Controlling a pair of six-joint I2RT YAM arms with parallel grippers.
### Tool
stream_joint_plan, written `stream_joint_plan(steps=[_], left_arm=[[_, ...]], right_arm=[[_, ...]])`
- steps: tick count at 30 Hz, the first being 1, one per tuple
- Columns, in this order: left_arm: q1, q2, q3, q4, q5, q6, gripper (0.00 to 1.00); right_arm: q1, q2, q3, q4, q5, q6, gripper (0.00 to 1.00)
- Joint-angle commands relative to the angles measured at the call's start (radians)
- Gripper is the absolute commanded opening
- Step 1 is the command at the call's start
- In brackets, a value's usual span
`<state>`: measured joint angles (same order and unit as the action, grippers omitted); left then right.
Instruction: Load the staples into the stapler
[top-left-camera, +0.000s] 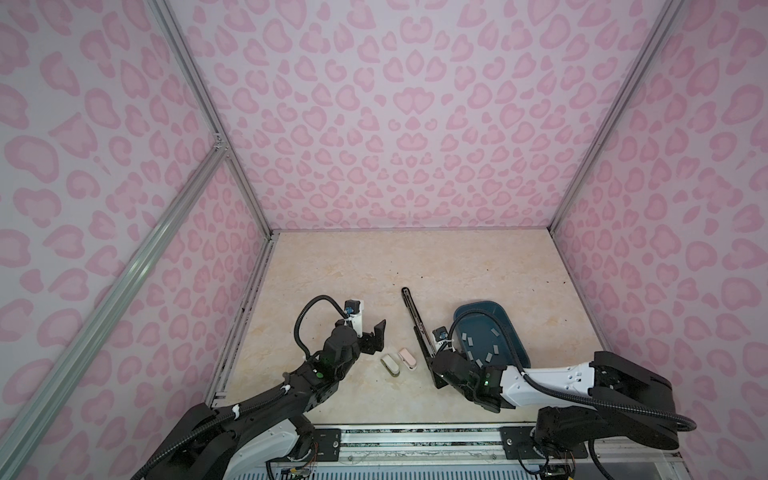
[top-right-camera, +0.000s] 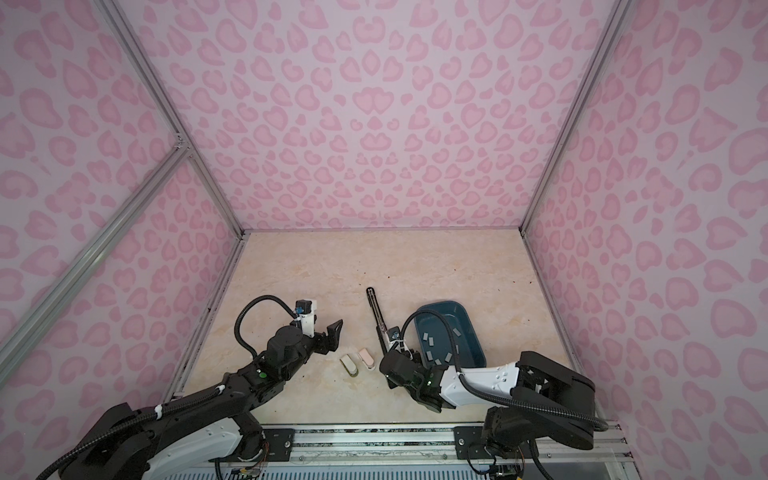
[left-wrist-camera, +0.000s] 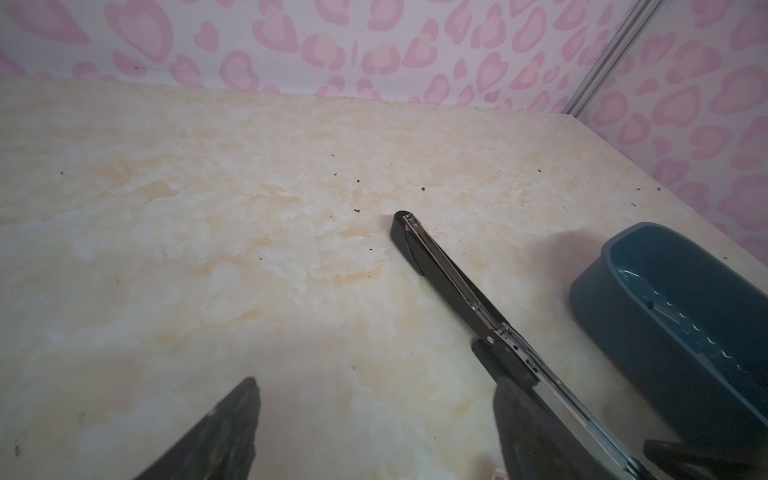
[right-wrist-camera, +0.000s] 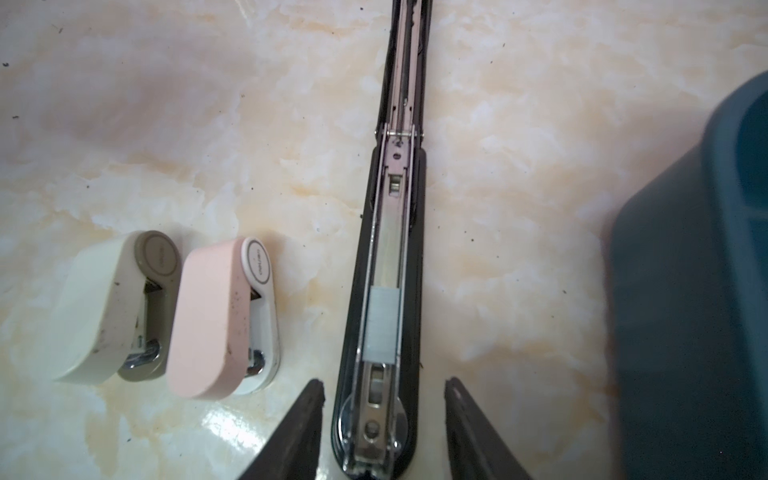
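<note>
Lettering on pink stapler (right-wrist-camera: 203, 320), cream stapler (right-wrist-camera: 95, 307): illegible.

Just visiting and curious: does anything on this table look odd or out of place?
The black stapler lies hinged flat open, one staple strip in its channel. The cream stapler and pink stapler lie on their sides. Dark specks dot the table.

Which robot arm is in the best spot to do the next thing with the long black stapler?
Right, probably. The right gripper straddles the black stapler, near the staple strip lying in its open channel. The left gripper hangs open, off to the side, holding nothing.
</note>
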<state>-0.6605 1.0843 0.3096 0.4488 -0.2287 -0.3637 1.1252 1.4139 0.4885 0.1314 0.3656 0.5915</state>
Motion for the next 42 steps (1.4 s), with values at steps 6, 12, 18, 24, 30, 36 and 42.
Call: stream_joint_plan(steps=[6,12,18,24,30,36,42], left_arm=[[0.073,0.160,0.067,0.020,0.196,-0.088,0.88],[0.090,0.223,0.093,0.034,0.256,-0.110,0.87],[0.103,0.290,0.117,0.056,0.294,-0.164,0.86],[0.114,0.353,0.129,0.106,0.360,-0.214,0.86],[0.117,0.415,0.147,0.139,0.396,-0.251,0.86],[0.132,0.495,0.176,0.171,0.455,-0.283,0.86],[0.182,0.606,0.208,0.210,0.541,-0.327,0.85]], right_arm=[[-0.008,0.060,0.040,0.013,-0.003,0.009,0.33],[-0.016,0.073,0.042,0.019,-0.006,0.024,0.23],[-0.024,0.068,0.038,0.041,-0.038,0.049,0.16],[-0.036,0.068,0.033,0.064,-0.074,0.074,0.10],[-0.036,0.066,0.027,0.099,-0.119,0.090,0.08],[-0.040,0.058,0.016,0.133,-0.162,0.096,0.07],[-0.044,0.057,0.001,0.154,-0.182,0.098,0.06]])
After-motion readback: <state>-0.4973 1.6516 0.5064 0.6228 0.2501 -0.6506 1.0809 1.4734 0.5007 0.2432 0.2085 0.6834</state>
